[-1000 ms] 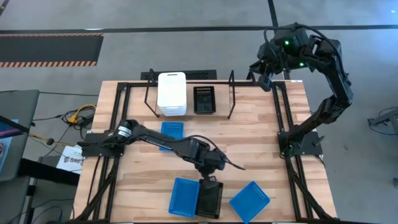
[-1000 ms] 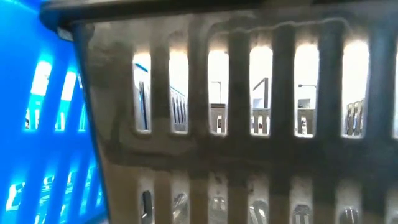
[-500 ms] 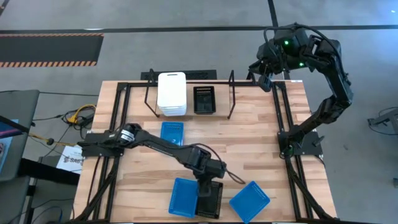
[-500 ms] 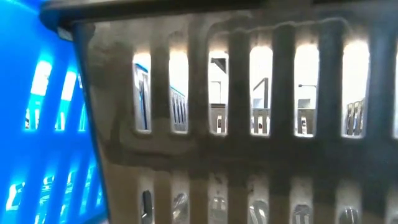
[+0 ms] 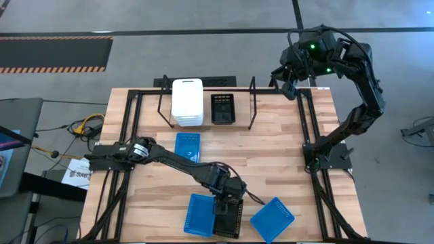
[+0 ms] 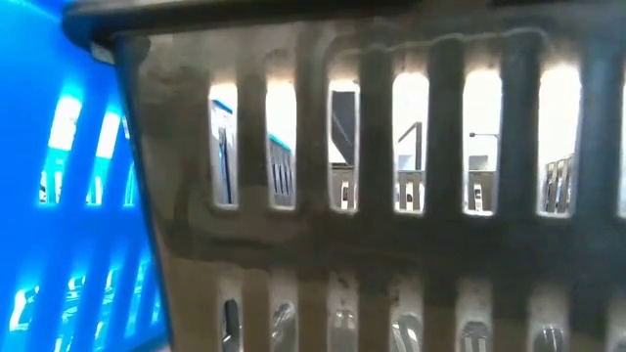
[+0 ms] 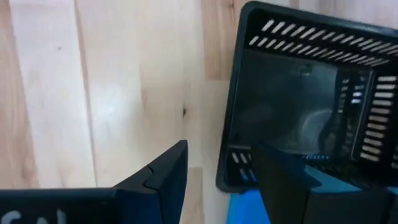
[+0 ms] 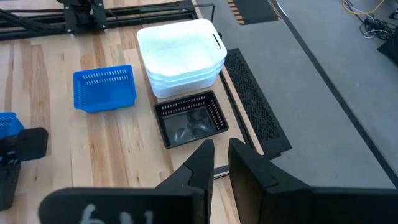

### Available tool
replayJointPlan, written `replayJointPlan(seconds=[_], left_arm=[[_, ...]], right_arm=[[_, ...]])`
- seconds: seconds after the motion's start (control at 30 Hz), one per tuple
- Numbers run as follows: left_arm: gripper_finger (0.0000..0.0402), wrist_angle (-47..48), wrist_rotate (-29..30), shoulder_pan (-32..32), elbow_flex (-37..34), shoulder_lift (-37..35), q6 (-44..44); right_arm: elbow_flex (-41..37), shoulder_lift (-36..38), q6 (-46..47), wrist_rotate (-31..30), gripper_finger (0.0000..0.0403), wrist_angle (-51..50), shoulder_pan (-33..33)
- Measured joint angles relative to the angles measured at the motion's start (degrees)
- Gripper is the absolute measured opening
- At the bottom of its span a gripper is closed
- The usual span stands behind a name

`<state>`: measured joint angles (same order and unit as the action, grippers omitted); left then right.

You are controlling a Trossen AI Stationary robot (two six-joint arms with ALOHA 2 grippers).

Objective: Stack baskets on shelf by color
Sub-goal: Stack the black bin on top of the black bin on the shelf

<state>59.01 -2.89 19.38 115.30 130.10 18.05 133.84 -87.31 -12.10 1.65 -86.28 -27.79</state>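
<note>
Seen from above: wooden worktop [image 5: 271, 146] with a black shelf [image 5: 252, 102] along the far edge. On the shelf, stacked white baskets [image 5: 187, 102] at left, a black basket [image 5: 222, 108] just right of them. Mid-worktop, left of centre, one blue basket [image 5: 187, 144]. At the near edge, a second black basket [image 5: 229, 218] touching a blue basket [image 5: 200, 214] on its left, another blue one [image 5: 272, 219] tilted at its right. Left gripper [image 7: 217, 171] low over the near black basket's far rim, jaws apart, straddling its wall. Right gripper [image 8: 221, 163] raised beyond the far right corner, jaws nearly together, empty.
</note>
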Motion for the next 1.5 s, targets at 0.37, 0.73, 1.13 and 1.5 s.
replayJointPlan(seconds=[0.37, 0.73, 1.13, 1.5], left_arm=[[0.0162, -0.1, -1.3, 0.1, -0.1, 2.3, -0.4], [0.0121, 0.2, -1.3, -1.0, -0.3, 4.9, 1.8], [0.0001, 6.8, -1.5, -5.4, 12.0, 5.0, 2.1], [0.0, 26.0, 13.0, -10.1, 16.3, -7.2, 3.8]], right_arm=[[0.0, 0.0, -0.3, 0.0, 0.0066, 0.0, 0.0], [0.0, 0.0, -0.5, 0.0, 0.0066, 0.0, 0.0], [0.0, 0.0, -0.6, -0.1, 0.0066, -0.1, -0.2], [0.0, 0.0, -0.4, -0.4, 0.0066, -2.0, -3.4]])
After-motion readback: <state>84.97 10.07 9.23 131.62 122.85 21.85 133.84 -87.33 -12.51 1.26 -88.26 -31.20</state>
